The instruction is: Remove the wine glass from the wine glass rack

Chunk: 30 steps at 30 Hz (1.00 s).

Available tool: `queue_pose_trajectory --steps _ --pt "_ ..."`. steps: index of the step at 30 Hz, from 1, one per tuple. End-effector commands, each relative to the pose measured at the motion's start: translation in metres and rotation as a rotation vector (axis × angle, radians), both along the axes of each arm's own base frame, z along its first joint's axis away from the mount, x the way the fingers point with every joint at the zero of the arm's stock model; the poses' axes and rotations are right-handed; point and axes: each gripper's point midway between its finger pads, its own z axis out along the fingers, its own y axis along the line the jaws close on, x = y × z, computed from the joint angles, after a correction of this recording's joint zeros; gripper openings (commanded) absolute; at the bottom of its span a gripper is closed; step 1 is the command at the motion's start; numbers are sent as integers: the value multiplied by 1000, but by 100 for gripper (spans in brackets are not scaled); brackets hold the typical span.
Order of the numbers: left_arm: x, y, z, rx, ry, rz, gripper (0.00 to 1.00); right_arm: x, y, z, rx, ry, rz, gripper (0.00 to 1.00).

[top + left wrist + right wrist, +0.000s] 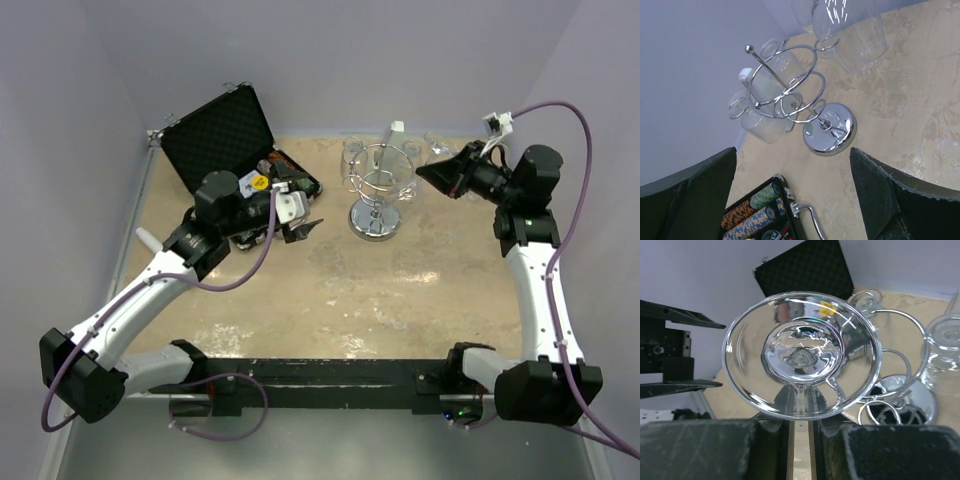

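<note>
Right claw (801, 427) pinching wine glass (802, 357) stem, glass just beside wine glass rack (920, 400) (left claw (792, 200) spread wide).

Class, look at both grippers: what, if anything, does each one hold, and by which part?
The right gripper is shut on the wine glass, pinching its thin stem between the fingers. The left gripper is open and holds nothing.

Right wrist view: wine glass (801, 355) stem drops out of sight between right tool (801, 432) fingers; wine glass rack (912, 400) partly masked behind the glass foot. Left wrist view: upper glasses (852, 30) cut by top edge, case (762, 212) by bottom edge.
</note>
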Motion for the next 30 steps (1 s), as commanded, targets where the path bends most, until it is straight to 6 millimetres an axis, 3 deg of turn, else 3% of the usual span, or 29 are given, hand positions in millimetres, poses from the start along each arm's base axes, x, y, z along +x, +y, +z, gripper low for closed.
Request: queue_pose_trajectory --steps 1,5,13,17,19,25,30 --pt "-7 -13 40 -39 -157 -73 100 -12 18 52 110 -48 151 0" --pt "-11 -18 41 41 -311 -119 100 -5 27 49 189 72 260 0" --pt "-31 -35 47 -3 -611 -85 100 6 29 60 244 97 233 0" --pt "-25 -40 41 22 -672 -52 100 9 30 56 254 130 233 0" --pt "-21 -36 39 67 -790 -25 100 10 30 52 266 175 226 0" --pt "-24 -38 33 126 -1170 10 100 -3 52 42 254 247 328 0" --pt "-30 -51 31 92 -1333 -16 100 -14 70 33 232 285 419 0"
